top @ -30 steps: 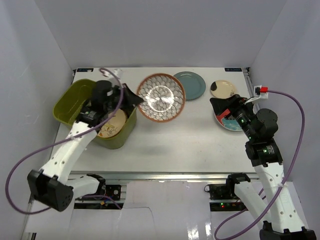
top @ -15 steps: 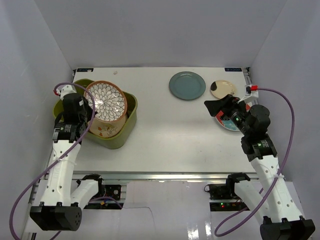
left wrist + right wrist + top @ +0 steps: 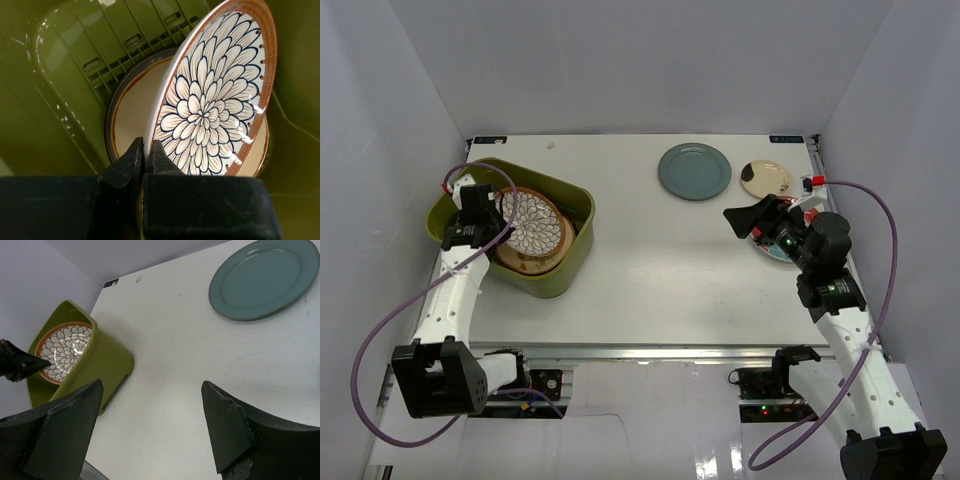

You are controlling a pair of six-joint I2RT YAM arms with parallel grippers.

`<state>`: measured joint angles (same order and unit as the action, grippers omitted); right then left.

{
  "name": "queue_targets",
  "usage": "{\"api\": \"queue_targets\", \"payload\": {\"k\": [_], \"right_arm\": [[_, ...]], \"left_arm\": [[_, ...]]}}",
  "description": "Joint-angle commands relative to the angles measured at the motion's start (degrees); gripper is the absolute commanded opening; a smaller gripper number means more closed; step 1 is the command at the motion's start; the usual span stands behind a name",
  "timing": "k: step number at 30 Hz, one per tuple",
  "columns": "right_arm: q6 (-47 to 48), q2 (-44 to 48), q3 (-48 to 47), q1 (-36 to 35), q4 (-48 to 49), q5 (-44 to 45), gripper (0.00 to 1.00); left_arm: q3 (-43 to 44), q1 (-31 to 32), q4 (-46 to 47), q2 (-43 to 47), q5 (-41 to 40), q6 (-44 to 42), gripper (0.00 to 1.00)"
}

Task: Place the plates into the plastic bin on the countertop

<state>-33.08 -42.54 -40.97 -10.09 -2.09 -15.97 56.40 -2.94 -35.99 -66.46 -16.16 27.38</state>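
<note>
The olive-green plastic bin point(image 3: 578, 205) stands at the left of the white countertop point(image 3: 660, 270). My left gripper point(image 3: 147, 150) is shut on the rim of the brown-rimmed petal-pattern plate point(image 3: 215, 95), which hangs tilted inside the bin above a black-rimmed tan plate point(image 3: 132, 112) lying flat on the ribbed floor. In the top view the petal plate point(image 3: 532, 222) sits beside the left gripper point(image 3: 492, 218). My right gripper point(image 3: 151, 385) is open and empty above bare countertop, at the right side point(image 3: 745, 217). A grey-blue plate point(image 3: 694, 171) lies behind it.
A cream plate with a dark patch point(image 3: 766, 179) lies at the back right. Another plate with red and blue on it point(image 3: 775, 250) is mostly hidden under the right arm. White walls enclose the table on three sides.
The left arm swung the petal plate from over the middle of the table leftward and lowered it into the bin. The right gripper drifted slightly left, still open.
</note>
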Motion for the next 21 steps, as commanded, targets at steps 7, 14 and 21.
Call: {"api": "queue_targets", "payload": {"k": [7, 14, 21], "right_arm": [[-1.7, -2.2, 3.7, 0.2, 5.9, -2.3, 0.85], [-5.7, -8.6, 7.1, -0.3, 12.0, -4.1, 0.86], [-9.1, -15.7, 9.2, -2.3, 18.7, 1.9, 0.86]], "left_arm": [[0.6, -1.5, 12.0, -4.5, 1.9, 2.2, 0.0], [0.2, -1.5, 11.7, -8.7, 2.0, 2.0, 0.75], [-0.3, -1.4, 11.8, -8.9, 0.9, 1.6, 0.96]]}}
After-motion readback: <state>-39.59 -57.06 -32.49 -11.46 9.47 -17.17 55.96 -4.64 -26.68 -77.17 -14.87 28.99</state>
